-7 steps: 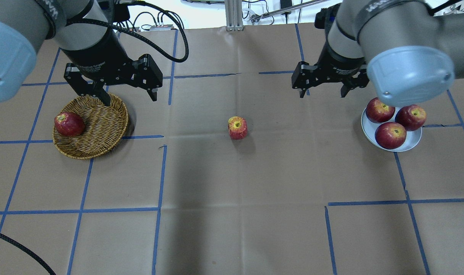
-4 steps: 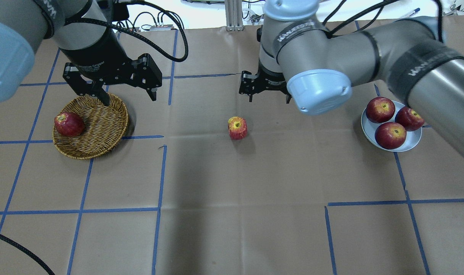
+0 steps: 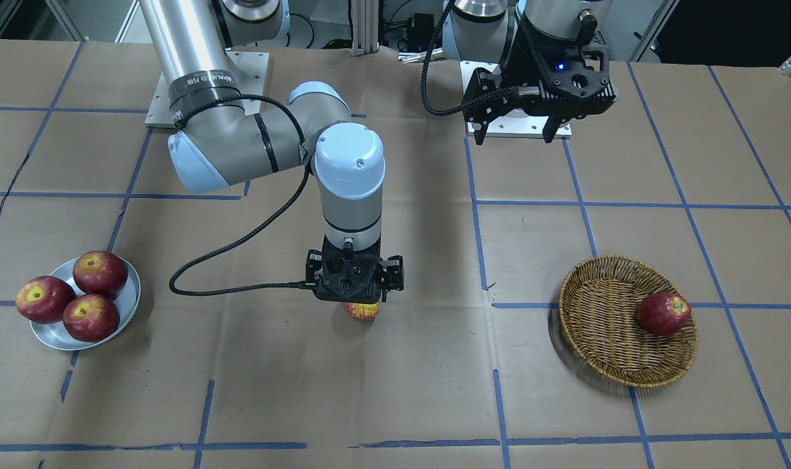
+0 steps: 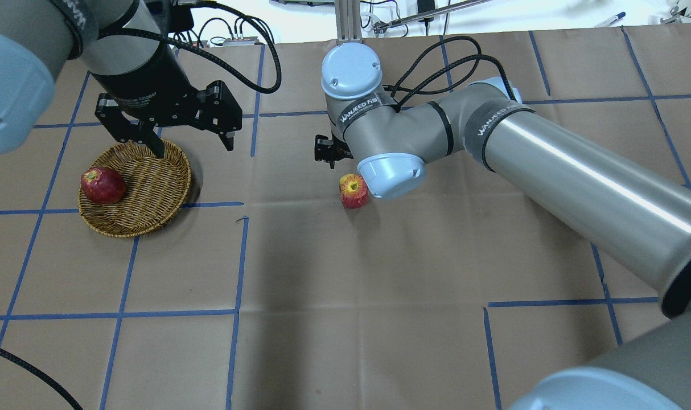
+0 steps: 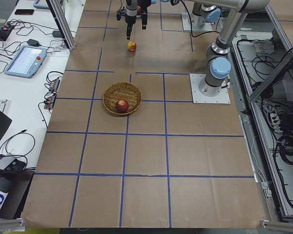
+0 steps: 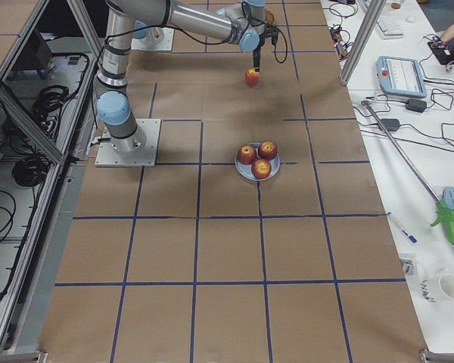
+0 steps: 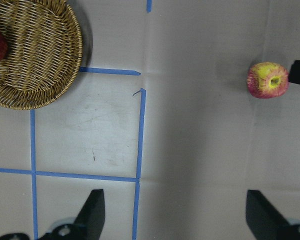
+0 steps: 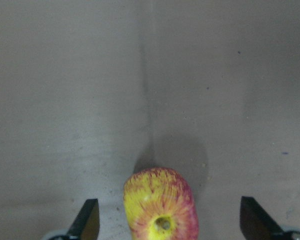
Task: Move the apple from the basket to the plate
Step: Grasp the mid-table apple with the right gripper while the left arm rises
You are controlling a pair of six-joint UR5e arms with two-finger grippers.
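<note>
One streaky apple [image 8: 160,205] sits on the table [image 4: 345,319], between basket [image 4: 152,188] and plate [image 3: 130,301]. The right gripper [image 8: 169,220] hangs just over it, fingers [image 8: 89,217] wide apart. If one finger touches first, the round apple could roll away. Three dark apples [image 3: 90,318] already crowd the plate.

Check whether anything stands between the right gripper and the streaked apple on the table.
Nothing visible does. The right gripper hangs open over the apple, which lies alone on bare paper. The right wrist view shows only paper between its fingers and the fruit.
</note>
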